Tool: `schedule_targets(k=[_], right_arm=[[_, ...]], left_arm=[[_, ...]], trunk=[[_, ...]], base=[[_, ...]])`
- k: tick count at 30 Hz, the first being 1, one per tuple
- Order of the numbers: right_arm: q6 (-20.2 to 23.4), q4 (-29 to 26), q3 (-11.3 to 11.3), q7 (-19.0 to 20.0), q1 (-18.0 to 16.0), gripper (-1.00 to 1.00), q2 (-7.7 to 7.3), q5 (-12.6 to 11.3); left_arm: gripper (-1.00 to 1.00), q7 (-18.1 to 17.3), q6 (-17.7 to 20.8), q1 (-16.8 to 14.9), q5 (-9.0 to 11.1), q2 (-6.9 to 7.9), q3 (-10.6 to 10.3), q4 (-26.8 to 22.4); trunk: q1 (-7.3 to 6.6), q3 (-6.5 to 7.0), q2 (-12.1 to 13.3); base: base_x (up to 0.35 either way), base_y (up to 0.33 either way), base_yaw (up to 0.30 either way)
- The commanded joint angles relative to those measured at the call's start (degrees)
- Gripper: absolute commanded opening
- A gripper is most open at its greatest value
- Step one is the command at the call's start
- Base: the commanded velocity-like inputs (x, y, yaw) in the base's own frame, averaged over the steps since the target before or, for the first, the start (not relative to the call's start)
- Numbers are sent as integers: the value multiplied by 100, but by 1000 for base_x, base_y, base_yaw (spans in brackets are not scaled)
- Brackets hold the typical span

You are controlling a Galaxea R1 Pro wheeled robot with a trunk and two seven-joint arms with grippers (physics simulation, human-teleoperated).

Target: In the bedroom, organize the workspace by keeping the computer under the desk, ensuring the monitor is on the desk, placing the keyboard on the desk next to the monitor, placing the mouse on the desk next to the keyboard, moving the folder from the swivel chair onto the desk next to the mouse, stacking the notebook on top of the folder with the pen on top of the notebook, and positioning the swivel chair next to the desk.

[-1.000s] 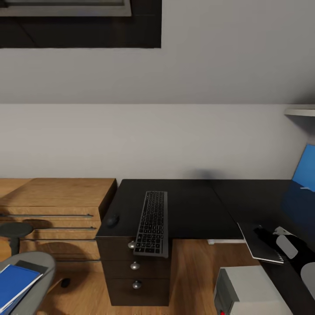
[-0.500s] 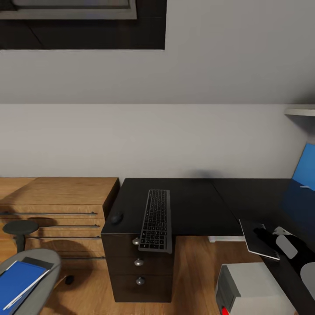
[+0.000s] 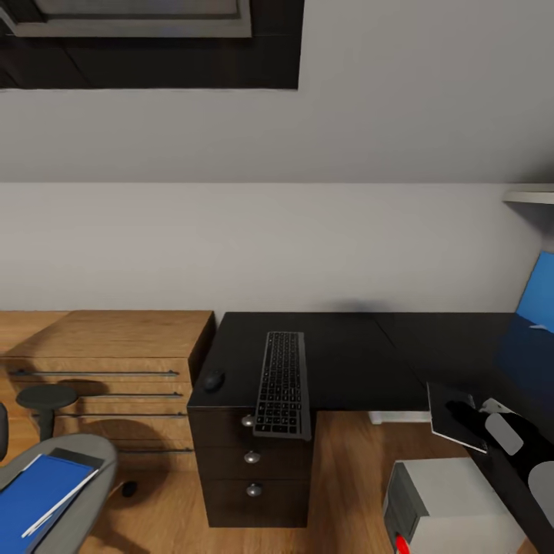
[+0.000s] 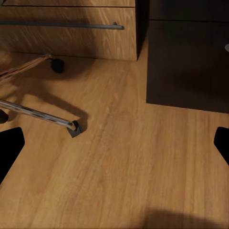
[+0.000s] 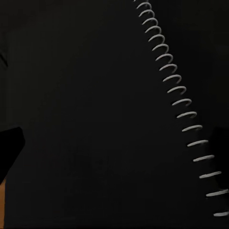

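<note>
A pale grey wall [image 3: 308, 246] runs behind everything, and above it the ceiling [image 3: 400, 92] slopes in with a dark-framed skylight [image 3: 138, 38] set at its upper left. The floor [image 3: 346, 477] is warm light wood. A low light-wood cabinet [image 3: 100, 362] with long thin metal handles stands against the wall. A pale shelf [image 3: 531, 197] juts from the right.

You find nothing readable here: the keyboard [image 3: 283, 383] has keys too small to make out any legends, and the notebook [image 3: 455, 416] cover is plain, with no label or brand.
</note>
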Motion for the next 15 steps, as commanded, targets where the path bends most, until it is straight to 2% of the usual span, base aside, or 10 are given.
schedule_targets(k=[1, 15], right_arm=[[52, 291, -20, -53, 4, 100, 2, -104], [50, 291, -20, -45, 4, 100, 11, -104]], left_arm=[[100, 30, -12, -4, 32, -1, -50, 2], [100, 31, -12, -4, 32, -1, -49, 2]], trunk=[[0, -7, -3], [0, -7, -3]], base=[[-19, 33, 0], [-4, 48, 0]])
